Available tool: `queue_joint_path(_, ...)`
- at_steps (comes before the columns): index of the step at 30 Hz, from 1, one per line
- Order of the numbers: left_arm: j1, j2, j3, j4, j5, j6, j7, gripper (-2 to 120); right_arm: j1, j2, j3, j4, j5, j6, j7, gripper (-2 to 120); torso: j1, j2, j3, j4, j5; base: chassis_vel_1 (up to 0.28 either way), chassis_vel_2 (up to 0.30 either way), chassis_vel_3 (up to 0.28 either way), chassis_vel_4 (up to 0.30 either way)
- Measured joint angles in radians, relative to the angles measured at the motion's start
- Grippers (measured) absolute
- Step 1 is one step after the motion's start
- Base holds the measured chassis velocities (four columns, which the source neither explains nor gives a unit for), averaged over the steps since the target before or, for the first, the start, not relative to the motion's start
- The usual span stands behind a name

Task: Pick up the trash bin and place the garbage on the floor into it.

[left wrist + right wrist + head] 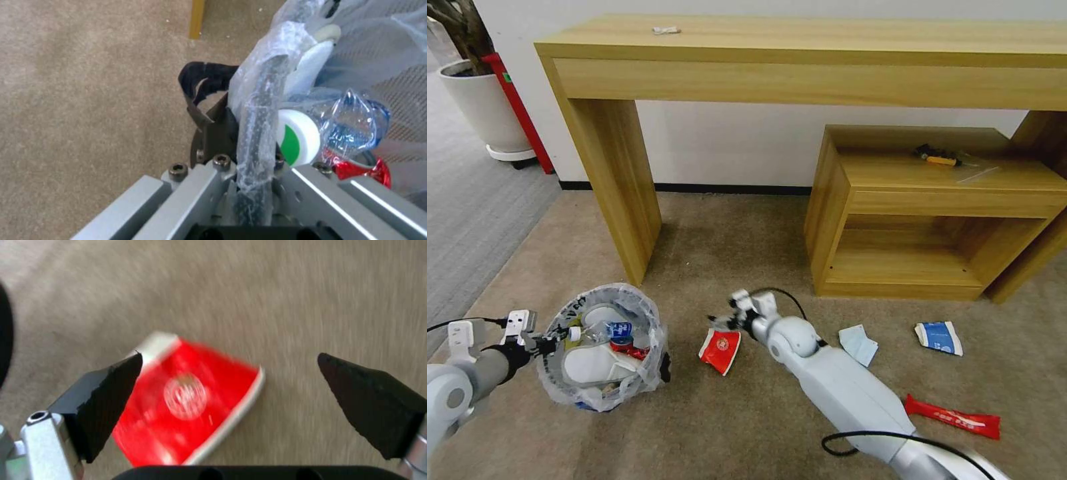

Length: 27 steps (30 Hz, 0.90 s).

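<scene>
A: Where is the red cup (pixel 720 351), and how will it handle?
B: Flattened on the floor (pixel 747 427), just beside the trash bin (pixel 602 347), on the side toward the low shelf unit (pixel 920 213). Judged light, thin-walled, already crushed; likely to slide on the carpet if nudged. Best taken across the flat body near the white rim.
A: Right gripper (pixel 229 383)?
B: Spread wide, poised over the cup, one finger above the rim edge, the other clear over bare carpet. Not yet touching, as far as can be told.
A: Left gripper (pixel 550 343)?
B: Clamped on the bin's rim, plastic liner pinched in with it. Bin judged light; thin rim stiff enough to carry by, liner slippery.
A: Bin contents?
B: White slipper (pixel 590 363), small bottle (pixel 351 126) with a white-and-green cap, red can (pixel 622 344).
A: Any writing?
B: Round white emblem on the cup, unreadable. Black print on the liner, not legible. White lettering on the red wrapper (pixel 954 417) beyond the right arm, too small to read.
A: Other litter out?
B: Light-blue mask (pixel 858 344) and blue wrapper (pixel 939 337), both in front of the shelf unit.
</scene>
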Motion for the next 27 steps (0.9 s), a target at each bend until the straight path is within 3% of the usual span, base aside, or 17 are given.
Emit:
queue_joint_path(15, 0.0, 0.01, -0.027, -0.011, -0.046, 0.0, -0.037, 0, 0.047, 0.137, -0.013, -0.245, 0.088, -0.063, 0.093, 100, 0.0, 0.0, 0.0, 0.0003, -0.0003, 0.0, 0.0, 0.0, 0.0)
queue_joint_path(27, 0.012, 0.004, -0.024, -0.033, -0.053, 0.0, -0.052, 0, 0.072, 0.219, -0.018, -0.366, 0.098, -0.013, 0.021, 100, 0.0, 0.0, 0.0, 0.0003, -0.0004, 0.0, 0.0, 0.0, 0.0)
